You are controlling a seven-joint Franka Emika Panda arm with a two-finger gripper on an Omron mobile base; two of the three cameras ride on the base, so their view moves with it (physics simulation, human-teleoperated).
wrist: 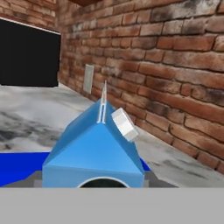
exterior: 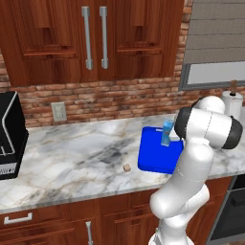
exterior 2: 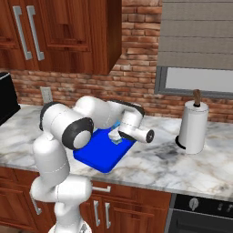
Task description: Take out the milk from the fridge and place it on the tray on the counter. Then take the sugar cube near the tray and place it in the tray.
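At the far left edge of your left base view sits a black appliance (exterior: 9, 136) on the marble table (exterior: 72, 153). Moving right, you see a wall outlet (exterior: 59, 111) on the brick, and lower down, near the centre, the sugar cube (exterior: 127, 168) lies alone on the table, just left of the tray (exterior: 153, 155) and apart from it. Right of centre, the milk (exterior: 166, 133) stands upright over the tray, with the arm's white elbow covering the tray's right part. At the upper right edge stands the paper-towel roll (exterior: 233, 103).

In your right base view, the tray (exterior 2: 102, 157) sits left of centre, and the milk (exterior 2: 117, 136) shows as a pale blue sliver tucked against the hand. The fingers themselves are hidden, so you cannot tell how wide they stand or whether they grip the carton. Further right stands the paper-towel roll (exterior 2: 193, 127).

In the hand view, the milk's gabled top (wrist: 98, 140) with its white cap fills the lower centre, close to the camera.
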